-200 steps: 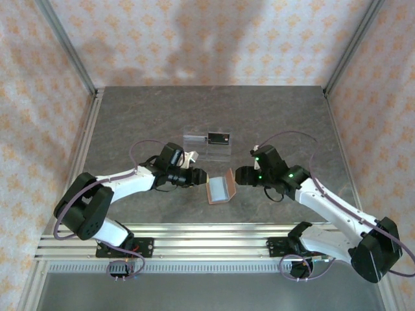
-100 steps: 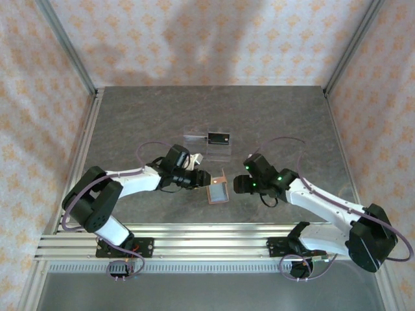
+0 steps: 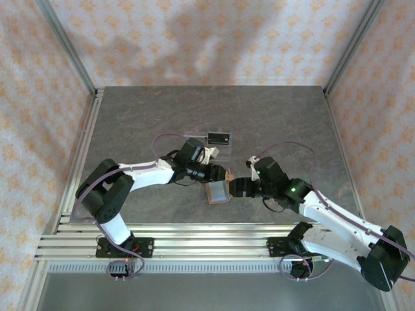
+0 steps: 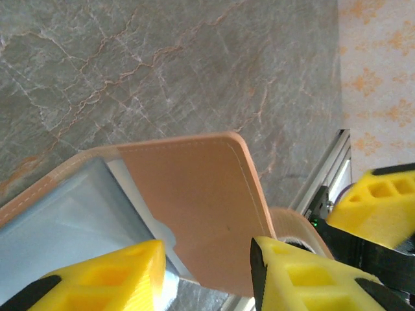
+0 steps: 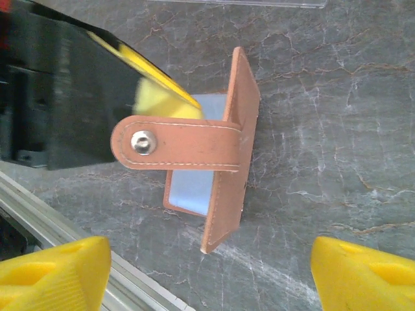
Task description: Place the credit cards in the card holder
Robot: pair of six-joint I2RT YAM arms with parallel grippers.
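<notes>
- The left jaws are seen spread apart, and nothing seems to be pinched in them. The card holder [image 4: 194,207] is right in front of the two yellow fingers [image 4: 123,278], with its brown flap stood up facing them.
- One finger is placed over the pale grey-blue plastic sleeves. This is likely done so the flap is stopped from folding shut. Whether the flap is touched cannot be told.
- The right jaws are spread wide and nothing is held in them. They are placed just beside the holder, on its other side. This is likely so the holder can be stopped from sliding away.
- The pale sleeves are seen on the inside of the holder, beside the raised flap. Whether a card is pushed into them cannot be told.
- The holder is set on the counter [image 3: 142,116], between the two arms and near the front. One half is laid flat and the other half is stood up. The snap tab [image 5: 188,148] is stuck out toward the left arm.
- The black card [image 3: 219,137] is found further back, well apart from the holder. It is rested at the clear stand [image 3: 198,144], likely so it can be picked up by its edge.
- The job is judged to be at its start, since the black card is not yet brought over.
- Care is needed, because the flap could fall shut over the pale sleeves.
</notes>
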